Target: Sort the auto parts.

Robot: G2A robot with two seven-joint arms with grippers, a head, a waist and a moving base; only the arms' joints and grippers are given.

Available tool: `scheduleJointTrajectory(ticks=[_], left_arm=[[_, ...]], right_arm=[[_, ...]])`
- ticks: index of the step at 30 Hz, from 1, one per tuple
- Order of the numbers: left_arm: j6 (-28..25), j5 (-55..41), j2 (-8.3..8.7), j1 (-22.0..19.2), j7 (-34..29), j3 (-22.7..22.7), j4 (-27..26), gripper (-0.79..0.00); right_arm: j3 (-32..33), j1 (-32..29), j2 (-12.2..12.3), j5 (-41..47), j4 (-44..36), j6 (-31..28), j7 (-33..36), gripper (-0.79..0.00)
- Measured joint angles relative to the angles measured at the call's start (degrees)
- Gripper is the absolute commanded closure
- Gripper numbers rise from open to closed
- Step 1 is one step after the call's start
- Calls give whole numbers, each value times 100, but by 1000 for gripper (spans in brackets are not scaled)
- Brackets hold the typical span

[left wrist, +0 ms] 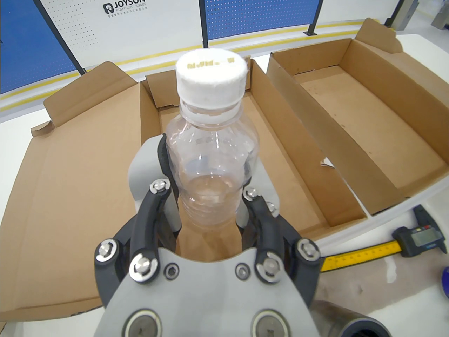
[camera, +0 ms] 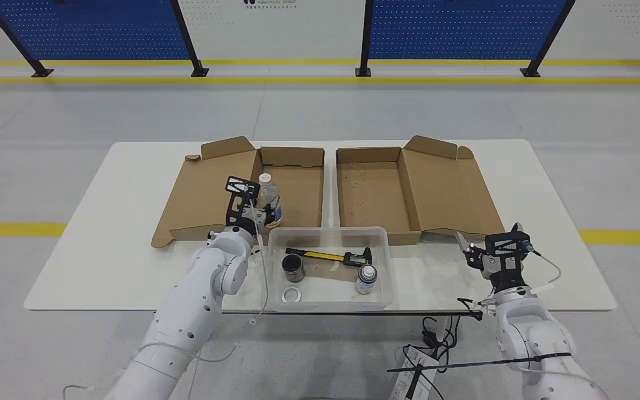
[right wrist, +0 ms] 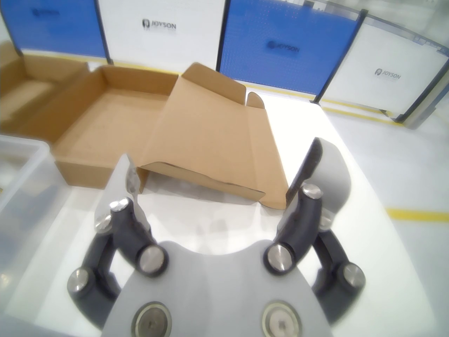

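My left gripper (left wrist: 207,180) is shut on a clear plastic bottle (left wrist: 210,156) with a white cap, held upright over the left side of the left cardboard box's tray; the bottle (camera: 267,195) also shows from above. The clear plastic bin (camera: 375,240) holds a dark cylinder (camera: 292,265), a yellow caliper (camera: 325,256), a small can (camera: 366,278) and a metal ring (camera: 291,295). My right gripper (right wrist: 221,166) stands open with nothing in it over the table near the right cardboard box (right wrist: 115,106), at the table's front right (camera: 497,250).
The two open cardboard boxes lie side by side at the table's back, with the right box (camera: 375,195) holding nothing. White table (camera: 90,250) is bare at the left and at the right. The bin sits at the front edge.
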Motion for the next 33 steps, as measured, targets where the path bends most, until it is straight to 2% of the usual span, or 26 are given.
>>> scheduleJointTrajectory(ticks=[3,9,11,13,14,15,25,33], left_arm=[[-1,1,-18,-22,-9,7,57,-203],[-2,23,-49,-68,-8,2,192,-240],[-10,42,-58,-77,-6,-1,228,-299],[-14,49,-64,-82,-6,-10,250,-422],[-14,52,-69,-83,-7,-15,258,-705],[-15,57,-72,-84,-10,-18,263,-785],[-71,97,-97,-63,-60,-78,268,-785],[-167,421,-73,96,-3,-160,-70,-785]], right_arm=[[0,0,0,0,0,0,0,-785],[0,0,0,0,0,0,0,-785],[0,0,0,0,0,0,0,-785],[0,0,0,0,0,0,0,-785],[0,0,0,0,0,0,0,-785],[0,0,0,0,0,0,0,-785],[0,0,0,0,0,0,0,-785],[0,0,0,0,0,0,0,-785]])
